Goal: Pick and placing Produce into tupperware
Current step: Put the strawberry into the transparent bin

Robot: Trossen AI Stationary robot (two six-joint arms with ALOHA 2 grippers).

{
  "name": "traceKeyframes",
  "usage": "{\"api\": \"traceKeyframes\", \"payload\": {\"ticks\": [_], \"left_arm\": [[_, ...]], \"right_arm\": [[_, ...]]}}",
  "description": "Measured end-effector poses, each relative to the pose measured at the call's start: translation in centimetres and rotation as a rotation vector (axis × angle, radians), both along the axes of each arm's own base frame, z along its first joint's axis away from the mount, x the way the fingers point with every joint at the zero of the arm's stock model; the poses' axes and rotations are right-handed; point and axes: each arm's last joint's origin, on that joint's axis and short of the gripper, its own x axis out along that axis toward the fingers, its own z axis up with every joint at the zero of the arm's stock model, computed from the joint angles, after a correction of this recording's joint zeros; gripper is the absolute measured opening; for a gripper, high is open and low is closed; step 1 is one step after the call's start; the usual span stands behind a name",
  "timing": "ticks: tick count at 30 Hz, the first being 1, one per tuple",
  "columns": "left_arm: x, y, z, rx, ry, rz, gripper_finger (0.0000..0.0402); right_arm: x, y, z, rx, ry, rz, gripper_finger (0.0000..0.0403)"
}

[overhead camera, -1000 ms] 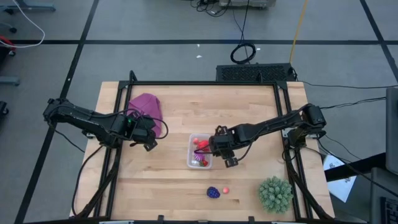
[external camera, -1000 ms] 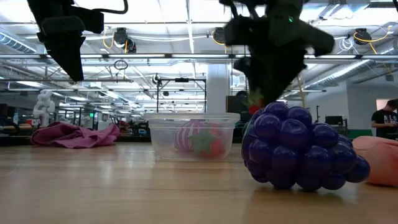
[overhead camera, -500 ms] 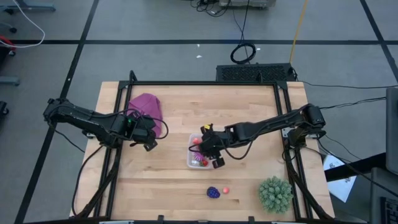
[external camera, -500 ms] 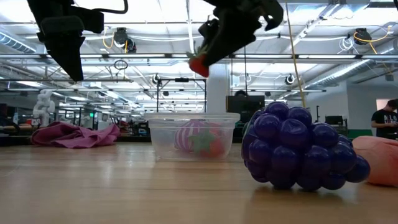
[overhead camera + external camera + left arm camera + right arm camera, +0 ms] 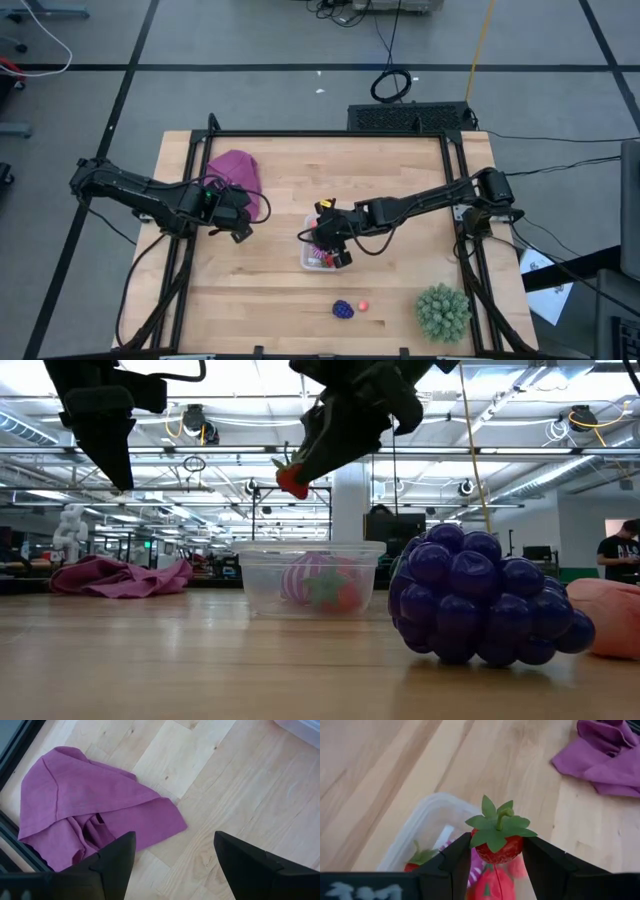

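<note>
Swinging toward 9 o'clock over the past second, the right gripper (image 5: 322, 236) now hangs above the clear tupperware tub (image 5: 306, 262) at the counter's (image 5: 400, 180) centre, its fingers (image 5: 454, 862) clenched on a toy strawberry (image 5: 499, 843) with a green leafy cap. Nearest the low camera, a dark purple berry cluster (image 5: 485, 603) sits on the wood at 5 o'clock from the tub, a small pink fruit (image 5: 362, 305) just beside it. A green spiky ball (image 5: 442, 311) rests toward the 4 o'clock corner. Inside the tub lie more red toy fruits (image 5: 489, 888) and a striped magenta piece (image 5: 305, 577); the held strawberry is raised clear above the rim, over the tub's 12 o'clock end. Farther off at 10 o'clock, the left gripper (image 5: 238, 217) waits above the counter beside a crumpled magenta cloth (image 5: 85, 805), its fingers (image 5: 116, 856) spread apart and empty. Beyond the counter, a person (image 5: 621, 564) stands in the workshop.
</note>
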Motion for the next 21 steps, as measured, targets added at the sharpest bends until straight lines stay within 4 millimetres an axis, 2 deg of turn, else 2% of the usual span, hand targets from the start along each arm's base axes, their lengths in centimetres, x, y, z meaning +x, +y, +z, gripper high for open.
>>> {"api": "traceKeyframes", "payload": {"ticks": [7,21], "left_arm": [[0.0,0.0,0.0,0.0,-0.004,0.0,0.0273],[0.0,0.0,0.0,0.006,-0.005,-0.005,0.0274]], "right_arm": [[0.0,-1.2,-0.1,0.034,0.02,-0.066,0.016],[0.7,-1.4,-3.5,0.026,0.136,-0.071,0.016]]}}
